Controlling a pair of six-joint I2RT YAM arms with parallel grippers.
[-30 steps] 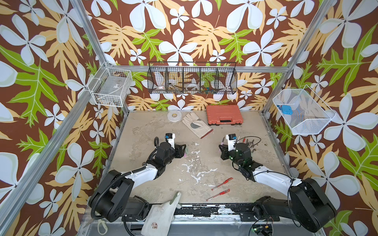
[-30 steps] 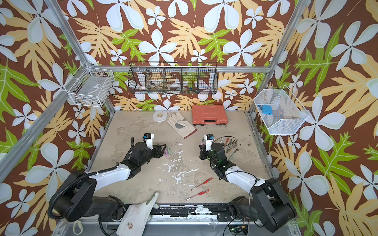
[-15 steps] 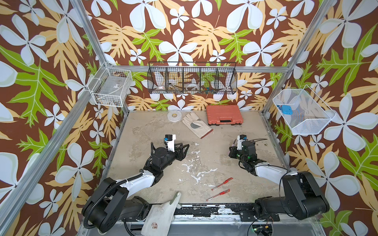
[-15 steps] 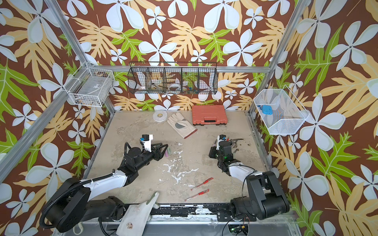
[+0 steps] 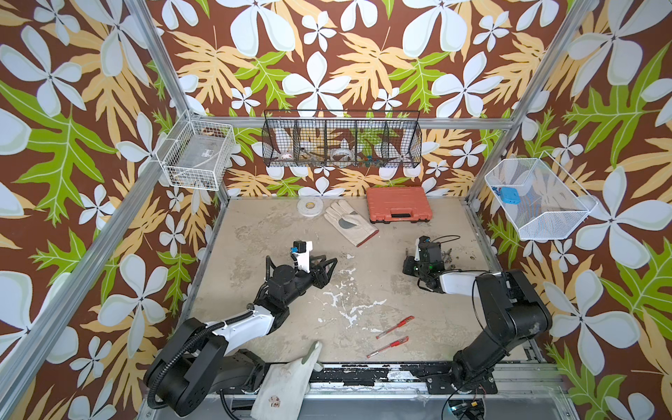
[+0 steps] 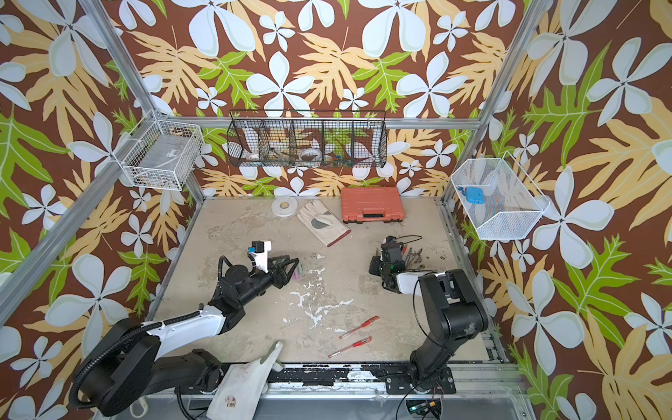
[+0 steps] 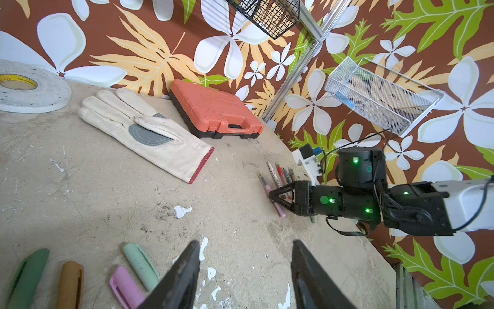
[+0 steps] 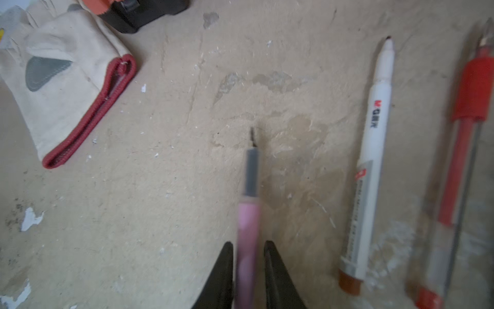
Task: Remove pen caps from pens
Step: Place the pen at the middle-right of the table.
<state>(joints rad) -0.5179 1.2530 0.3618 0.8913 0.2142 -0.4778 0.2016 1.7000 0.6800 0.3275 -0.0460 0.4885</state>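
In the right wrist view my right gripper point(image 8: 248, 243) is low over the table. Its jaws are slightly parted, with a capless pink pen point(image 8: 248, 222) lying blurred between them. Beside it lie a capless white marker point(image 8: 371, 166) and a red gel pen point(image 8: 465, 133). The left wrist view shows the right gripper point(image 7: 271, 193) at the near end of this row of pens. My left gripper point(image 7: 246, 241) is open and empty. Next to it lie loose pen caps: pale green point(image 7: 140, 264), pink point(image 7: 125, 287), brown point(image 7: 70, 283) and dark green point(image 7: 26, 275). Two capped red pens point(image 5: 394, 326) lie near the front.
At the back of the table are a white work glove point(image 5: 349, 223), an orange tool case point(image 5: 398, 204) and a tape roll point(image 5: 310, 207). Wire baskets point(image 5: 342, 140) hang on the walls. A white cloth point(image 5: 287, 382) hangs over the front rail.
My right gripper moved right with the pink pen to the row of pens, and its jaws have parted a little. The left gripper stayed open near the caps.
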